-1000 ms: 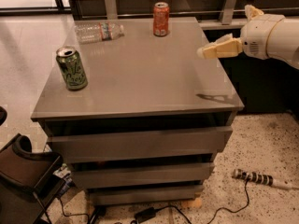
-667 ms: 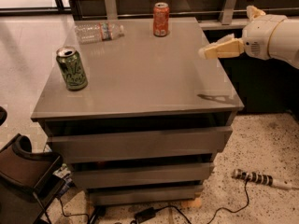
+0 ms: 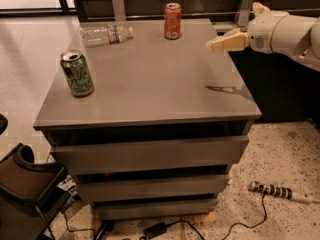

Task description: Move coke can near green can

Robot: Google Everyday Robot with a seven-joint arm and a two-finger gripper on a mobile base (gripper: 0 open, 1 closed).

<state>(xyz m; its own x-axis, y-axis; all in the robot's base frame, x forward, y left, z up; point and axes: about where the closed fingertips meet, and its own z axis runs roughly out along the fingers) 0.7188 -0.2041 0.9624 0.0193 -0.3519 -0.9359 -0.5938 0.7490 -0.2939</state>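
Note:
The red-orange coke can (image 3: 172, 20) stands upright at the back edge of the grey table (image 3: 150, 94), right of centre. The green can (image 3: 77, 73) stands upright near the table's left front corner, far from the coke can. My gripper (image 3: 216, 44), cream coloured on a white arm, hangs above the table's right edge. It points left towards the coke can, a short way to its right and a little nearer the front, and holds nothing.
A clear plastic bottle (image 3: 106, 34) lies on its side at the back left of the table. The table has drawers below. A dark chair (image 3: 25, 184) stands at the lower left. A striped tool with a cable (image 3: 277, 191) lies on the floor at the right.
My gripper has moved a little left, towards the back of the table and the coke can. Both cans and the bottle have stayed put.

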